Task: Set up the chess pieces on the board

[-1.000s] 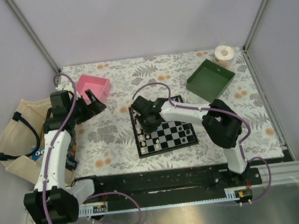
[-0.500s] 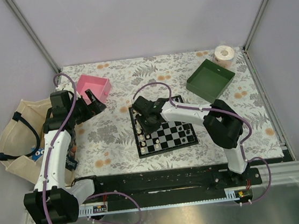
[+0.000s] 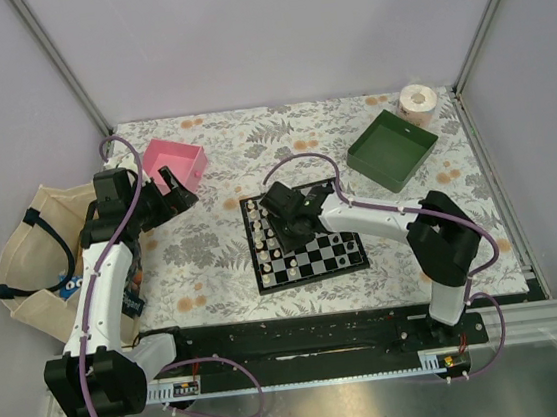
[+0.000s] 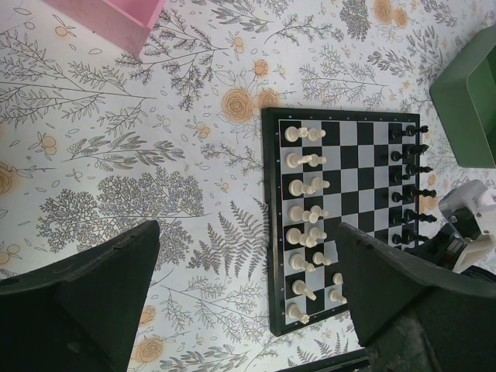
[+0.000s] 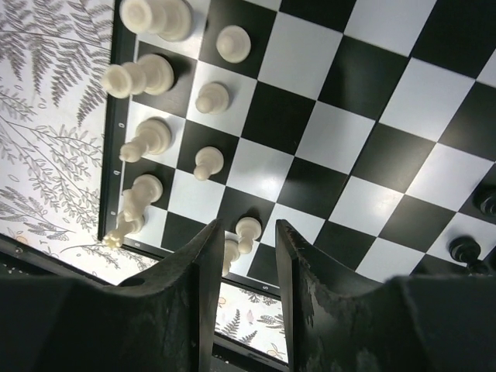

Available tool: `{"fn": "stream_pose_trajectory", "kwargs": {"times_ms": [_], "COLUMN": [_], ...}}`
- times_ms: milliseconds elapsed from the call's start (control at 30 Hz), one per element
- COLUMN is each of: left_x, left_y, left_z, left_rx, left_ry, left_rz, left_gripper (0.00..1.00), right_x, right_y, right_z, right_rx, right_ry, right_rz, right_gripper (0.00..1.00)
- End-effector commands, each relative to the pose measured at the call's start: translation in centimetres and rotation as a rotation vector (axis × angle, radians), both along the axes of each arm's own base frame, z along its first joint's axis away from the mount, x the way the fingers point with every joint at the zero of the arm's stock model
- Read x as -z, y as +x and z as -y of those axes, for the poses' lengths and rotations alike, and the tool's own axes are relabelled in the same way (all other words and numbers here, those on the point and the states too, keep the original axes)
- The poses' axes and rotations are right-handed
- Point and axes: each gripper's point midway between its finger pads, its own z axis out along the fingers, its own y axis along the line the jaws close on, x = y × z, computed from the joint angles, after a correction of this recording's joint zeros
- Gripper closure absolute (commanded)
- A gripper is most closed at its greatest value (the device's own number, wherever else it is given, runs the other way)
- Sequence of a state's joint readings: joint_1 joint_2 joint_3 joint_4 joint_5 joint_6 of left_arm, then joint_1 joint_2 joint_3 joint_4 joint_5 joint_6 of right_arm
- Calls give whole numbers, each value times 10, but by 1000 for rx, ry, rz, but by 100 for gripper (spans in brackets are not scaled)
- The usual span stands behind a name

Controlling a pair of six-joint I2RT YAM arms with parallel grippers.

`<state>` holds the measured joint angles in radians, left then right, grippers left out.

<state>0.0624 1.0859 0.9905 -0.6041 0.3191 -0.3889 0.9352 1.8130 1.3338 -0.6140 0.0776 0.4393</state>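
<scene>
1. Floral cloth (image 3: 215,266) covers the table in the top view. The board (image 3: 314,257) lies at centre, with a pink tray (image 3: 177,160) toward 11 o'clock and a green tray (image 3: 393,150) toward 1 o'clock. The right gripper (image 3: 288,222) hangs over the board's near-left squares. The left gripper (image 3: 182,197) sits well apart, by the pink tray.
2. In the left wrist view, the left gripper (image 4: 248,232) is spread wide and holds nothing. White pieces (image 4: 306,209) fill two files at the board's 9 o'clock side and black pieces (image 4: 411,178) line the 3 o'clock side, partly hidden by the right arm.
3. In the right wrist view, the right gripper (image 5: 246,236) is narrowly parted and pinches nothing. A white pawn (image 5: 249,225) stands just past its tips, at 6 o'clock on the board (image 5: 372,101).
4. The step looks like placing white pawns, late in the setup. The next move likely calls for lifting straight up without clipping neighbouring pieces.
</scene>
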Motion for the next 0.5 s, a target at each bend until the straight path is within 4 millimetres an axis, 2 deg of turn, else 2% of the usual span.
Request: {"fn": "stream_pose_trajectory", "kwargs": {"times_ms": [0, 467], "left_x": [-10, -10], "left_y": [5, 5], "left_z": [2, 2], "left_rx": [21, 21], "left_ry": [-5, -5], "left_rz": [45, 45], "left_gripper": [1, 1], "right_x": [-6, 5], "right_y": [-4, -16], "right_z": [-2, -1], "right_rx": [31, 27], "right_ry": [36, 50], "right_rz": [12, -39], "right_gripper": [58, 59]}}
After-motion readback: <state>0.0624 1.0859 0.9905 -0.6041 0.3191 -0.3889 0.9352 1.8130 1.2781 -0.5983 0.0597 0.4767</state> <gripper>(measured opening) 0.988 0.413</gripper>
